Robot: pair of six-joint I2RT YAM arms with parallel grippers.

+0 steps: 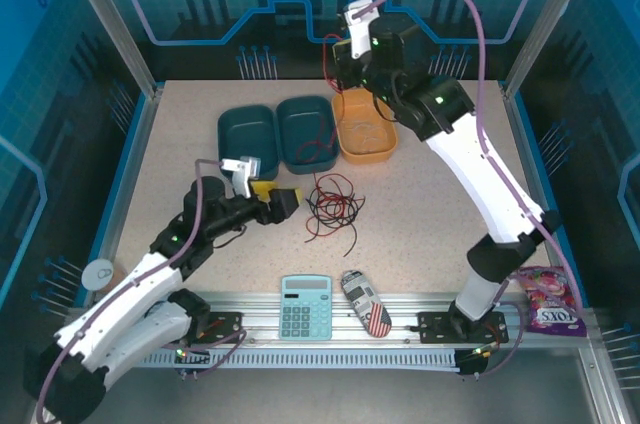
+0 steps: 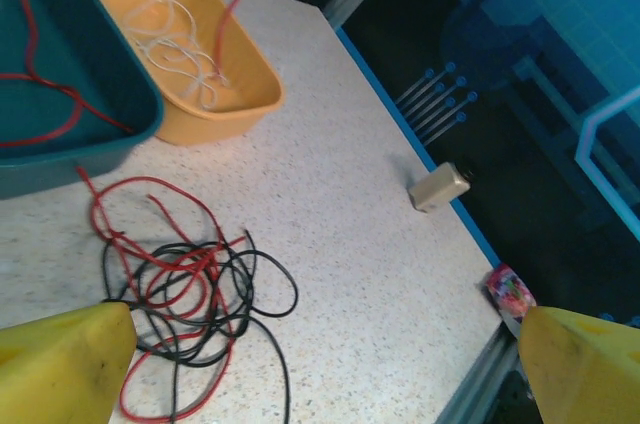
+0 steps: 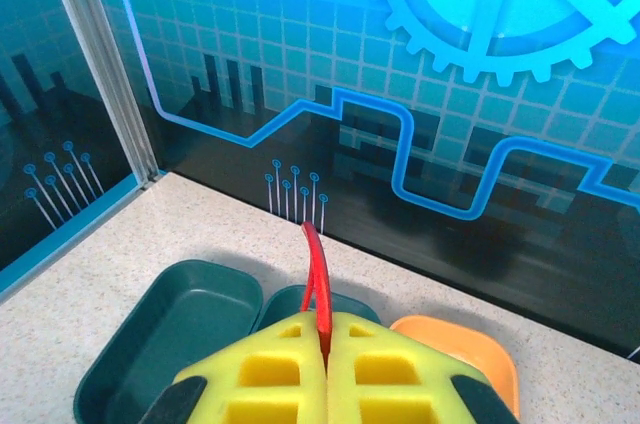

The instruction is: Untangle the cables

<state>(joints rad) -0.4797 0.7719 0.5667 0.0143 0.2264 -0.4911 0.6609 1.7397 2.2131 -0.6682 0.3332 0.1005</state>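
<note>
- The orange tray (image 2: 250, 94) holds a white cable (image 2: 180, 44); the frame cuts off its far end.
- The right gripper (image 3: 327, 349) pinches a red cable (image 3: 315, 264), whose lower part is hidden behind the pads.
- The left gripper (image 2: 325, 354) is spread wide, only its tips visible.
- The red and black tangle (image 1: 333, 206) lies on the table (image 2: 380, 194); single wires are hard to follow.

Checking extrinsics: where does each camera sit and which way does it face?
Top external: above and behind, looking down on table; left gripper and right gripper show.
Left wrist: low, facing tangle and orange tray; open yellow fingers.
Right wrist: high, facing back wall; pads shut on red cable.
Wrist views share the orange tray.
</note>
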